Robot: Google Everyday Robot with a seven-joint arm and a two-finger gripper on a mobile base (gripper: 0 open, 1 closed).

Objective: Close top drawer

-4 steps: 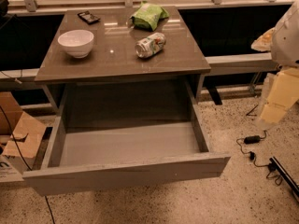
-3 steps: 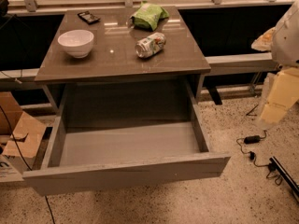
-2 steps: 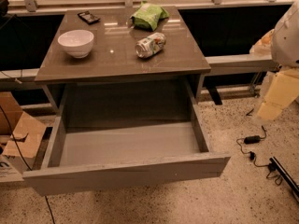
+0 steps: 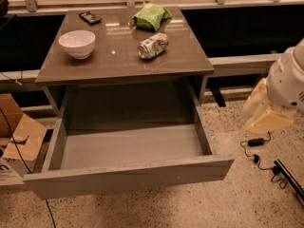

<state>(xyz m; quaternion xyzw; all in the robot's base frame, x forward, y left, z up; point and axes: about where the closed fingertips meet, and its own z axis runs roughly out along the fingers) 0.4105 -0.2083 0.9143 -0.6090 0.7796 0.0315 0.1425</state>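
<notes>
**Top drawer standing open; tool off to one side, not in contact.**

You have the top drawer (image 4: 128, 177) drawn far out from under the worktop (image 4: 118, 63), its long front panel running crosswise, left of and lower than the tool (image 4: 266, 115) as the camera sees it. The tool hangs beyond the drawer's near right corner, apart from the panel, and I cannot tell whether it is open or closed. In my judgement it must first come round in front of the panel, then push toward the worktop. I see nothing between them. The bowl (image 4: 77, 43), can (image 4: 152, 45) and green bag (image 4: 151, 16) sit on the worktop, outside the drawer's travel. A cable (image 4: 256, 141) lies on the floor beneath the tool.
</notes>
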